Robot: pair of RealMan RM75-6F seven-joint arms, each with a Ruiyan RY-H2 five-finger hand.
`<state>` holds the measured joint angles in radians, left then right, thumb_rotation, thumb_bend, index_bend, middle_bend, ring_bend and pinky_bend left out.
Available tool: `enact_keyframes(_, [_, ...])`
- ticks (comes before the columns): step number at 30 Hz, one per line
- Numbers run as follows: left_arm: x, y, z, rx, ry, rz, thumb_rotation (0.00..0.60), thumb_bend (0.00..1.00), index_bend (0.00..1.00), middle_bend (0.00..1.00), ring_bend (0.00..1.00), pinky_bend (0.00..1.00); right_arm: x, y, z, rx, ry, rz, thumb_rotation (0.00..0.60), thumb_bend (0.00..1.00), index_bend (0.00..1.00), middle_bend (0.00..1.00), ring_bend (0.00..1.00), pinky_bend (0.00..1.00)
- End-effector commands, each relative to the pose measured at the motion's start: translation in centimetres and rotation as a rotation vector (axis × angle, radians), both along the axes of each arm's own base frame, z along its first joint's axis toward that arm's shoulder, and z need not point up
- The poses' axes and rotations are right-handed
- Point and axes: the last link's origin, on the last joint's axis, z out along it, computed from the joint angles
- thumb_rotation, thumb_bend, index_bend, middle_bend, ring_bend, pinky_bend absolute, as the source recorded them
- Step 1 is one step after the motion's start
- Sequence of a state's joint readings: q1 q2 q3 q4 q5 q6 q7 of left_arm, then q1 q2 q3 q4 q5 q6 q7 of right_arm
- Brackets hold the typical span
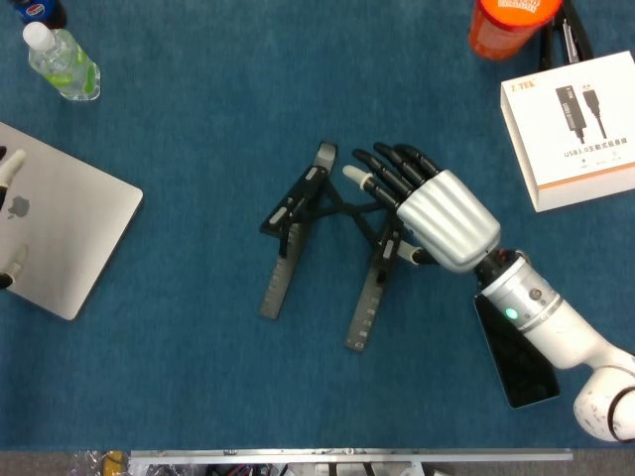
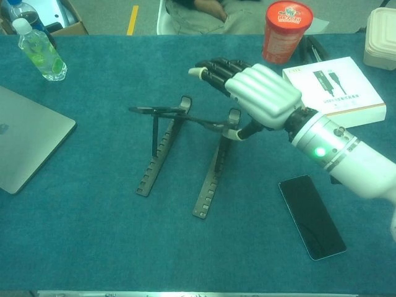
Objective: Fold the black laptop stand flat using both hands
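Note:
The black laptop stand (image 1: 298,213) stands unfolded in the middle of the blue table, its two notched legs running toward me and a cross brace joining them. In the chest view the stand (image 2: 162,148) has its left support arm raised. My right hand (image 1: 437,213) hovers over the stand's right side with its fingers stretched out over the brace. Seen from the chest, the right hand (image 2: 257,93) has its thumb touching the top of the right leg, and nothing is gripped. Only fingertips (image 1: 8,169) of my left hand show at the left edge, spread over the laptop.
A silver laptop (image 1: 60,228) lies shut at the left. A black phone (image 2: 312,216) lies under my right forearm. At the back stand a water bottle (image 1: 62,64), an orange cup (image 2: 286,31) and a white cable box (image 1: 575,129).

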<state>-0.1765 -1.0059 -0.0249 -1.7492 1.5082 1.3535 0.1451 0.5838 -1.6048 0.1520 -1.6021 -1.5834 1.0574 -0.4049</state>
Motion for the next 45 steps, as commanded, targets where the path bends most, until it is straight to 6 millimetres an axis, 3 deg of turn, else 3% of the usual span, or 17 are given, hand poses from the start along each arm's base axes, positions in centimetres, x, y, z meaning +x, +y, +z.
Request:
enact_keyframes(1, [0.3, 0.4, -0.2, -0.023, 0.002, -0.016, 0.6, 0.33, 0.05, 0.06, 0.0, 0.0, 0.6, -0.6, 0.7, -0.027, -0.002, 0.009, 0.6, 0.16, 0.0, 0.05, 0.0, 0.14])
enact_keyframes(9, [1.3, 1.8, -1.3, -0.127, 0.041, -0.075, 0.6, 0.33, 0.11, 0.09, 0.0, 0.0, 1.1, -2.3, 2.6, -0.089, -0.006, -0.011, 0.6, 0.16, 0.0, 0.05, 0.0, 0.14])
enact_keyframes(18, [3.4, 3.3, -3.4, -0.282, 0.022, -0.167, 0.6, 0.33, 0.24, 0.17, 0.08, 0.05, -0.5, -3.7, 3.9, -0.155, 0.039, -0.071, 0.6, 0.16, 0.0, 0.05, 0.0, 0.14])
enact_keyframes(33, [8.1, 6.4, -7.6, -0.503, 0.047, -0.36, 0.6, 0.33, 0.28, 0.25, 0.15, 0.11, -1.9, -5.5, 5.4, -0.204, 0.056, -0.139, 0.6, 0.16, 0.0, 0.05, 0.0, 0.14])
enact_keyframes(45, [10.0, 6.6, -10.3, -0.583, 0.012, -0.391, 0.6, 0.33, 0.28, 0.27, 0.16, 0.11, -2.2, -5.6, 6.1, -0.213, 0.035, -0.149, 0.6, 0.16, 0.0, 0.05, 0.0, 0.14])
